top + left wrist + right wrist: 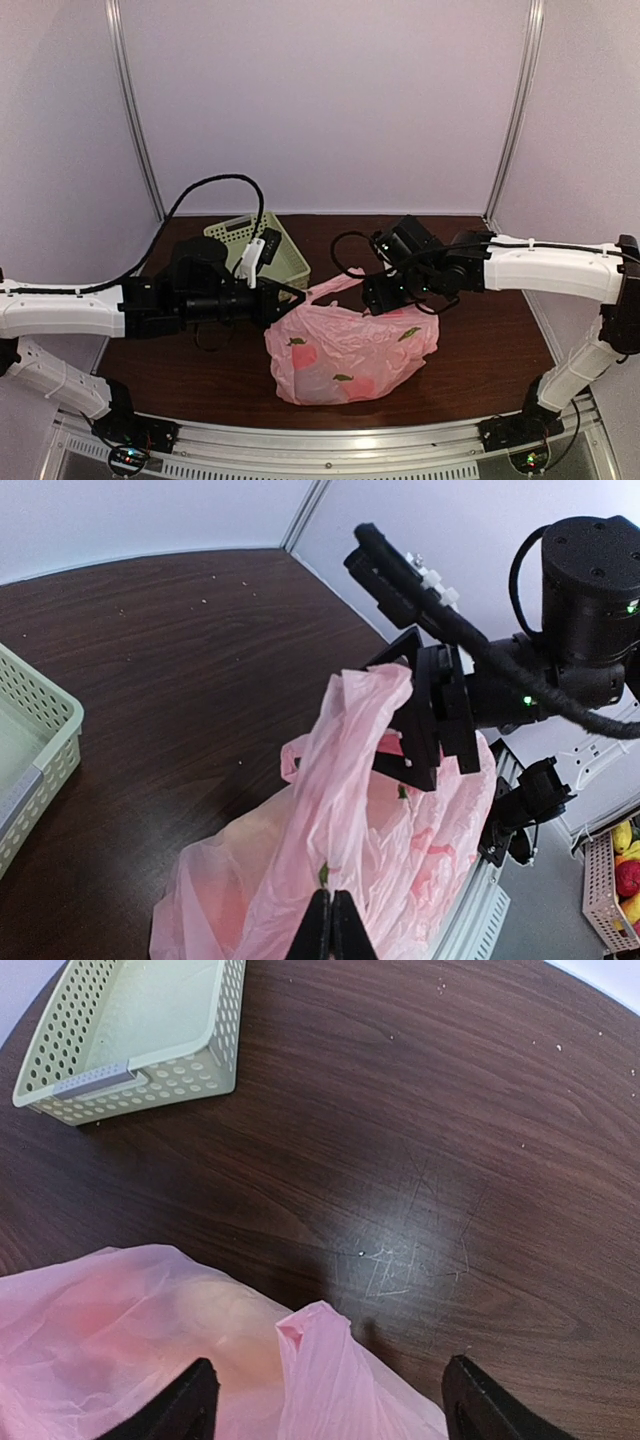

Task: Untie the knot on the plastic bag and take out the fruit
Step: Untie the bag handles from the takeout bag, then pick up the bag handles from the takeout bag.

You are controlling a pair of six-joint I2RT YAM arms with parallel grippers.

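Plastic bag (350,352) (print unreadable), pinched by left tool (331,905)

Dim, purplish light; soft focus; wide-angle bending at edges

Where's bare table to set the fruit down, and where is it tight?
Widest bare patch: right of the plastic bag, out to the table edge. Another runs behind the bag, from the basket toward the back-right corner. Tight: above the bag, where the left gripper is shut on plastic and the right gripper holds its jaws open around a handle.
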